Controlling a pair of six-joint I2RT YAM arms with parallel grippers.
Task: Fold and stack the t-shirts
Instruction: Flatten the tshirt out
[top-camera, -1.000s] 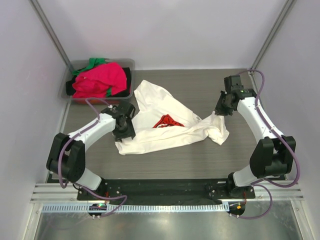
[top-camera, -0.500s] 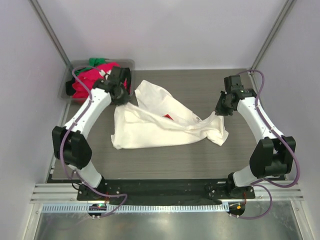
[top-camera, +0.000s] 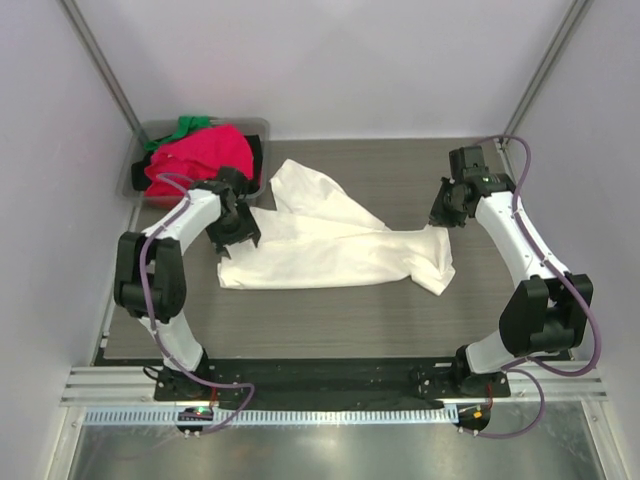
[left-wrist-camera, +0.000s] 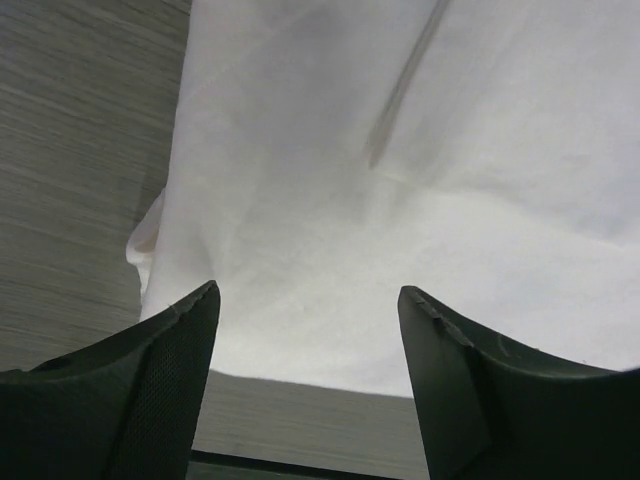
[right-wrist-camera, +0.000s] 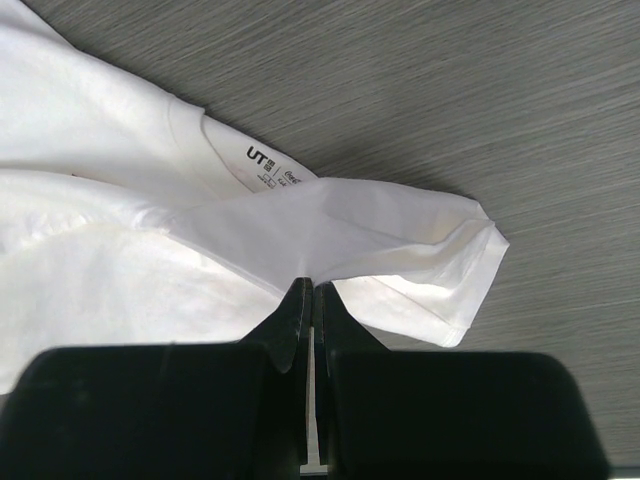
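We're looking at a dark grey wood-grain tabletop (top-camera: 380, 170) boxed in by plain pale walls (top-camera: 330, 60) on three sides. There's a translucent grey plastic bin (top-camera: 257, 125) parked in the far left corner, just beside the left wall. We can see two slanted silver metal posts (top-camera: 100, 62) running up the back corners. Along the near edge there's a ribbed aluminium rail (top-camera: 100, 385), then a white toothed strip (top-camera: 330, 416), and a shiny steel sheet (top-camera: 330, 455) below that.

Pale walls (top-camera: 330, 60), dark wood-grain table (top-camera: 400, 320) (evenly lit)
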